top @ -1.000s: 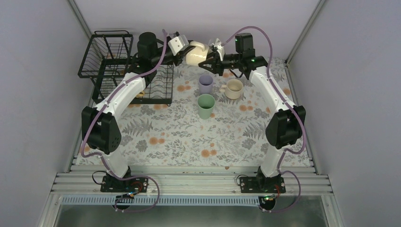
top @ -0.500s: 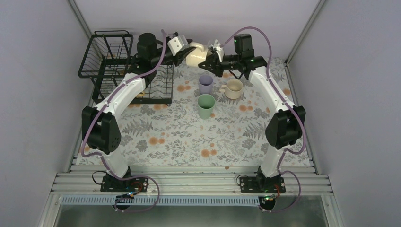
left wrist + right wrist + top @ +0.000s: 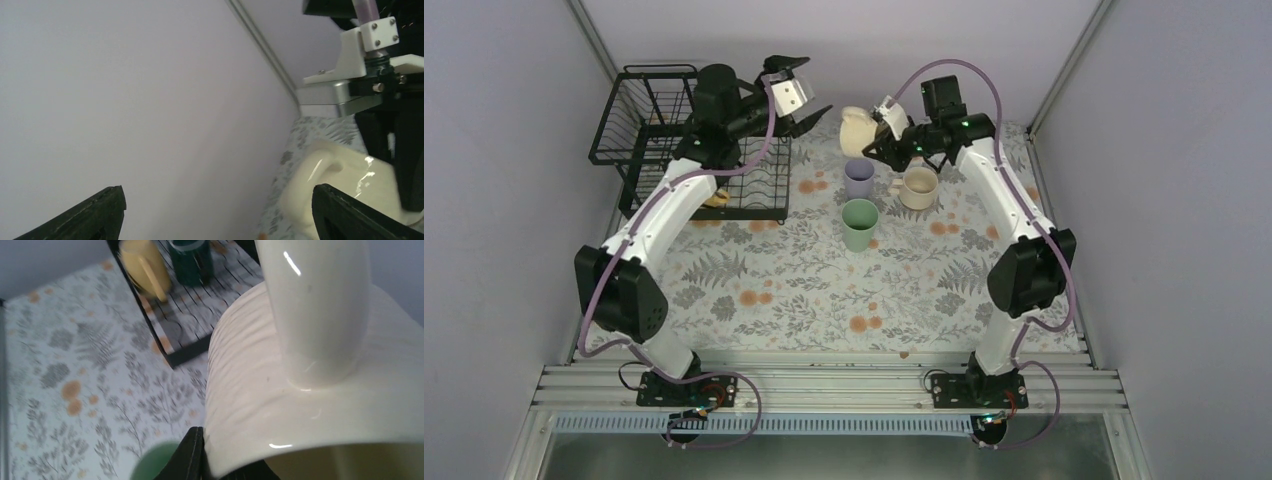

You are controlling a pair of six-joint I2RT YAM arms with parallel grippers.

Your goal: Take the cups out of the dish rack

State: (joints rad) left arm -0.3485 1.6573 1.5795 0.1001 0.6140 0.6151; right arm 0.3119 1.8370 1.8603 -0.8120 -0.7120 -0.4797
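A cream mug (image 3: 855, 127) hangs in the air above the table, and my right gripper (image 3: 873, 144) is shut on its rim. In the right wrist view this cream mug (image 3: 310, 375) fills the right half of the frame, with one black finger (image 3: 194, 457) pressed against its wall. My left gripper (image 3: 814, 88) stands open and apart from the mug, raised beside the black wire dish rack (image 3: 759, 190). Its fingertips (image 3: 102, 212) frame the back wall, with the cream mug (image 3: 340, 180) at the right. A yellow mug (image 3: 142, 267) and a dark teal mug (image 3: 192, 257) stand in the rack (image 3: 192, 337).
On the flowered cloth stand a lavender tumbler (image 3: 859, 178), a mint-green tumbler (image 3: 859, 224) and a beige mug (image 3: 918, 187), close under the held mug. The rack's raised basket tier (image 3: 646, 115) is at the far left. Grey walls close in behind and on both sides.
My left gripper opened, let go of the cream mug and drew back toward the rack. My right gripper shut on the mug's rim and now carries it alone.
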